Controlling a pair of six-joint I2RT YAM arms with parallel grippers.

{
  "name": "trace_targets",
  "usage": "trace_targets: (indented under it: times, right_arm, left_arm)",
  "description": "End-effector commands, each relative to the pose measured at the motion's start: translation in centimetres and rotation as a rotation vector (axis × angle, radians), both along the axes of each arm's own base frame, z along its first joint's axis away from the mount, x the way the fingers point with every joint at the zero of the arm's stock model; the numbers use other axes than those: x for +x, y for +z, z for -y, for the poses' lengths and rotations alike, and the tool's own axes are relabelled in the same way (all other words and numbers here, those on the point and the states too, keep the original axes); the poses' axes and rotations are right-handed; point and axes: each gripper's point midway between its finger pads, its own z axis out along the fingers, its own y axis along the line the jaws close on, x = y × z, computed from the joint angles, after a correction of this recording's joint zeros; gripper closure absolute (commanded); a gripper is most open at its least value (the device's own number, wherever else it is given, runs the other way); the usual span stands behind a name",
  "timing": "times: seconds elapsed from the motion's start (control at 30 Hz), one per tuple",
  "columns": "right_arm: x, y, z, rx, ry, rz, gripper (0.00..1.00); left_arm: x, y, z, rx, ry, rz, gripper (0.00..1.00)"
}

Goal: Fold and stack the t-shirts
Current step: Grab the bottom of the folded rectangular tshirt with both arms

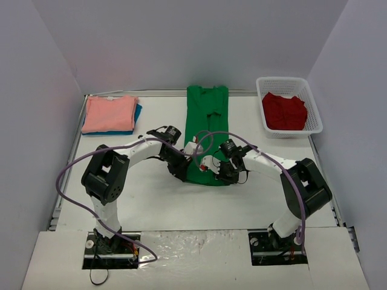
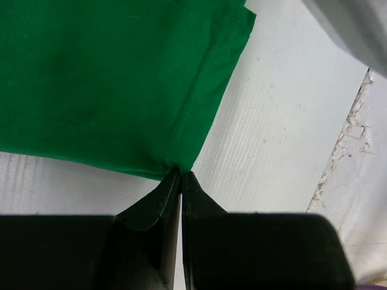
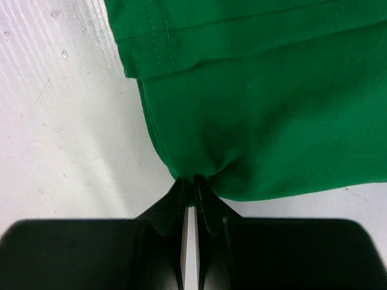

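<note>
Top external: green t-shirt (image 1: 207, 115) lies as a long narrow strip | left gripper (image 2: 181, 176) pinched tight on its near corner | right gripper (image 3: 195, 181) pinched tight on its near edge.

Table (image 1: 181, 205) as viewed from above and behind my bases. Middle: the centre shirt (image 1: 207, 115) lies lengthwise, running from the far edge towards me. My left gripper (image 2: 181, 175) sits at its near left corner and my right gripper (image 3: 192, 180) at its near right corner, each pinching the near hem. Far left: the stack of two folded shirts (image 1: 110, 113), one on the other, well apart from the centre shirt. Far right: the basket (image 1: 289, 81), with the basket shirt (image 1: 284, 112) lying inside it.
</note>
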Motion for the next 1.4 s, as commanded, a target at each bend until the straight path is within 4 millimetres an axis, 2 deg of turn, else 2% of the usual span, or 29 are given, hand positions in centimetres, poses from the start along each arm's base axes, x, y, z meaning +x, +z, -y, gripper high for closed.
trace_targets:
  times: [0.0, 0.13, 0.23, 0.37, 0.47, 0.57, 0.87, 1.03, 1.1, 1.2, 1.37]
  right_arm:
    - [-2.0, -2.5, 2.3, -0.117, -0.039, -0.073, 1.0]
    - [-2.0, -1.5, 2.4, -0.121, -0.054, -0.067, 1.0]
    - [-1.6, 0.2, 2.1, -0.112, -0.062, -0.056, 1.0]
    - [-1.2, 4.3, 0.9, -0.043, -0.06, -0.032, 1.0]
    - [-1.4, 7.3, 0.4, -0.006, -0.043, -0.029, 1.0]
    - [-2.3, 8.9, 0.2, 0.018, -0.016, -0.057, 1.0]
    - [-4.8, 11.8, 0.7, 0.053, 0.015, -0.096, 1.0]
    - [-6.8, 13.7, 0.8, 0.098, 0.074, -0.15, 1.0]
    - [-7.1, 14.6, 0.7, 0.119, 0.081, -0.153, 1.0]
    - [-7.1, 15.1, 0.4, 0.141, 0.094, -0.155, 1.0]
    - [-7.2, 14.7, 0.2, 0.139, 0.102, -0.182, 1.0]
  left_arm:
    - [-0.2, 2.2, 0.2, -0.047, -0.03, 0.023, 0.98]
    - [0.2, 2.7, -0.5, -0.032, -0.024, 0.04, 0.98]
    - [0.5, 4.1, -0.9, -0.04, -0.027, 0.063, 0.98]
    - [0.7, 5.9, -1.6, -0.023, -0.043, 0.119, 0.98]
    - [-0.1, 7.3, -2.2, -0.02, -0.092, 0.127, 0.98]
    - [-1.5, 8.9, -2.7, -0.04, -0.144, 0.125, 0.98]
    - [-5.7, 11.0, -4.4, -0.059, -0.247, 0.08, 0.98]
    - [-7.4, 12.3, -4.5, -0.093, -0.291, 0.056, 0.98]
    - [-8.2, 12.9, -4.5, -0.099, -0.313, 0.039, 0.98]
    - [-9.5, 13.4, -4.1, -0.107, -0.349, 0.02, 0.98]
    - [-9.8, 12.8, -3.3, -0.088, -0.36, 0.015, 0.98]
